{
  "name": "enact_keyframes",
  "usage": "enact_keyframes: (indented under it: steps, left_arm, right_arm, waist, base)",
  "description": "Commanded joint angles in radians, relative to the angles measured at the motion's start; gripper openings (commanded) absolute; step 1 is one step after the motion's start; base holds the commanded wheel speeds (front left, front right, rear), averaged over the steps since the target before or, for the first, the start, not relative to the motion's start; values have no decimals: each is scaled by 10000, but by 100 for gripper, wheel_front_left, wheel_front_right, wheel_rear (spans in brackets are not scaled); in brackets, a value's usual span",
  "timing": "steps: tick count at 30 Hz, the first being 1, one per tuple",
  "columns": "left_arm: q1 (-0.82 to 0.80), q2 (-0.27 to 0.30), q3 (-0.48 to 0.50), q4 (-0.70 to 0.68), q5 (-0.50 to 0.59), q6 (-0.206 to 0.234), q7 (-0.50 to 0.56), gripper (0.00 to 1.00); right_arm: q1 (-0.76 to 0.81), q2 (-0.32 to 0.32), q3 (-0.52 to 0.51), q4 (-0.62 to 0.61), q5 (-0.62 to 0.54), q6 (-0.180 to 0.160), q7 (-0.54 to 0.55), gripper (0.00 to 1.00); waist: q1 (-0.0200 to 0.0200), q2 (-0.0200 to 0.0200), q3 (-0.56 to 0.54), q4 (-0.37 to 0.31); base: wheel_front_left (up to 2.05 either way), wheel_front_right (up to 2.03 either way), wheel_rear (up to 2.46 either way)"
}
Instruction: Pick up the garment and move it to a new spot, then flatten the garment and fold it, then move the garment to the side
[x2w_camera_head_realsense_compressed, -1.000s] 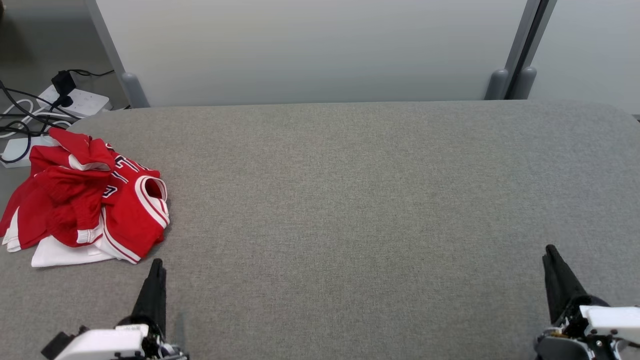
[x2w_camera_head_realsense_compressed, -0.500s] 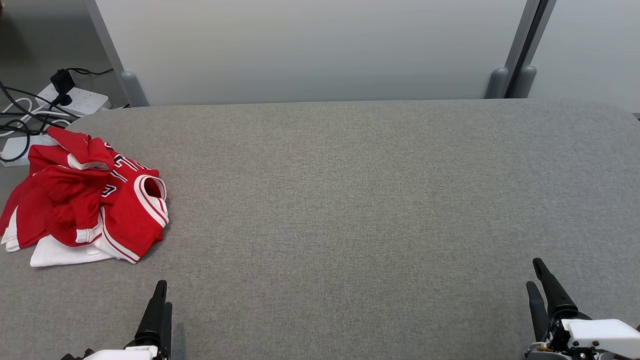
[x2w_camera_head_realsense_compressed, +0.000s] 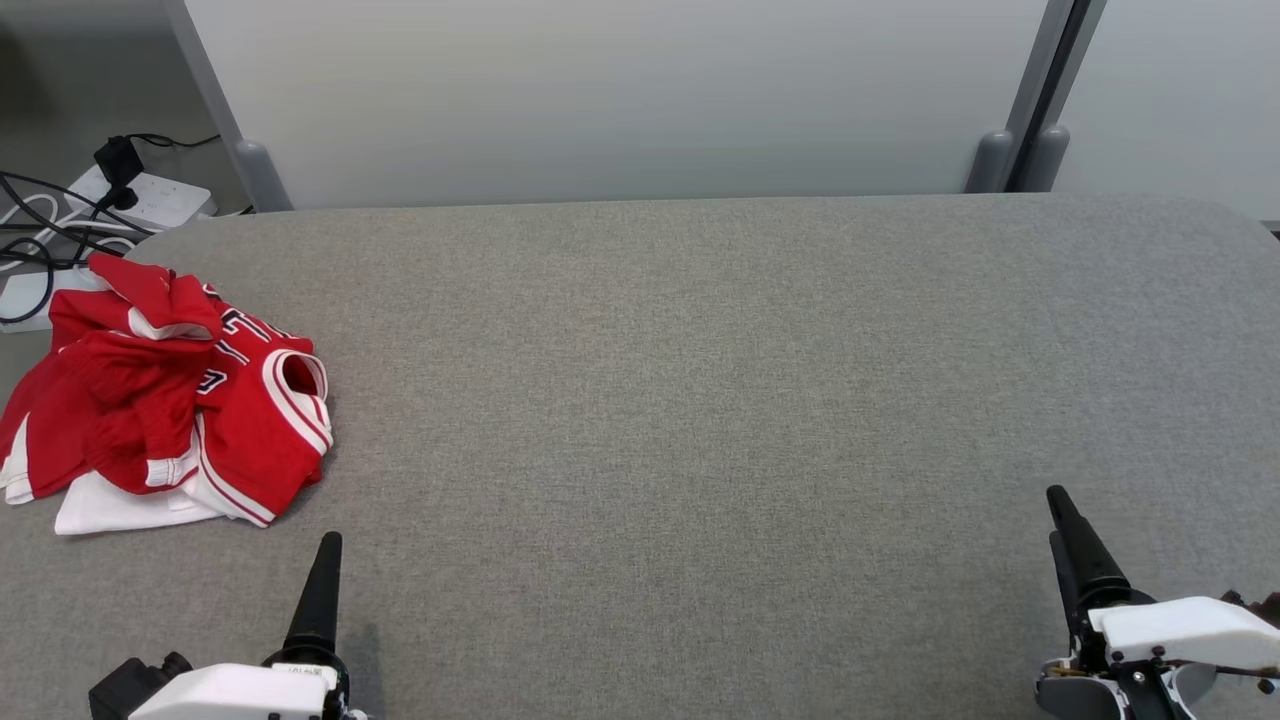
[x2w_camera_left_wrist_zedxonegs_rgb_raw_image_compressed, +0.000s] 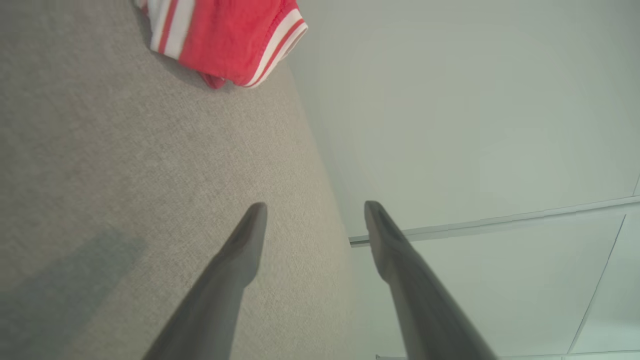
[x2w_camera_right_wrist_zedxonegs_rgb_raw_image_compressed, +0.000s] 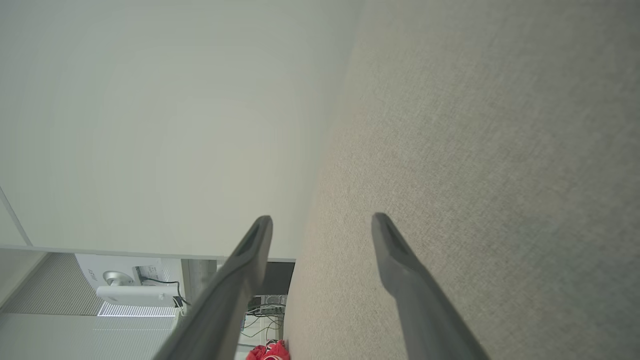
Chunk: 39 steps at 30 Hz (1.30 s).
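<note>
The garment (x2w_camera_head_realsense_compressed: 165, 400) is a red jersey with white trim, lying crumpled in a heap at the left edge of the grey table (x2w_camera_head_realsense_compressed: 700, 400). A corner of the garment (x2w_camera_left_wrist_zedxonegs_rgb_raw_image_compressed: 225, 35) shows at the top of the left wrist view, and the garment (x2w_camera_right_wrist_zedxonegs_rgb_raw_image_compressed: 270, 351) appears small and far off in the right wrist view. My left gripper (x2w_camera_head_realsense_compressed: 322, 585) hovers at the near left, just below the heap, open and empty (x2w_camera_left_wrist_zedxonegs_rgb_raw_image_compressed: 315, 220). My right gripper (x2w_camera_head_realsense_compressed: 1065, 530) stands at the near right, far from the cloth, open and empty (x2w_camera_right_wrist_zedxonegs_rgb_raw_image_compressed: 322, 232).
Off the table's far left corner, a white power strip (x2w_camera_head_realsense_compressed: 140, 195) with a black plug and tangled cables lies on the floor. A pale partition wall (x2w_camera_head_realsense_compressed: 620, 90) with grey posts runs behind the table's far edge.
Both grippers went from partly open to fully open. The left dipped and shifted only slightly; the right dipped and shifted slightly left. The garment has not moved.
</note>
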Motion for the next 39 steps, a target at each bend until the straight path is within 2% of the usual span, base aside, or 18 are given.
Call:
enact_keyframes:
  steps: [1, 15, 39]
  left_arm:
    - [-696, 239, 50, -193, 431, -31, -111, 100]
    - [-1068, 453, -104, 167, 2832, 62, -550, 100]
    - [-1743, 577, 42, 942, 5648, 242, -1224, 100]
  right_arm:
    - [-581, -230, 185, -168, -381, 38, -152, 100]
    - [-1269, -430, 879, 584, -2283, 44, -592, 100]
    - [-2483, -692, 1849, 2069, -4453, 53, -1267, 100]
  waist:
    - [-3, -1, 3, -6]
    - [-3, -1, 32, -102]
    - [-3, -1, 96, -233]
  base:
    - [0, 0, 0]
    - [0, 0, 0]
    - [0, 0, 0]
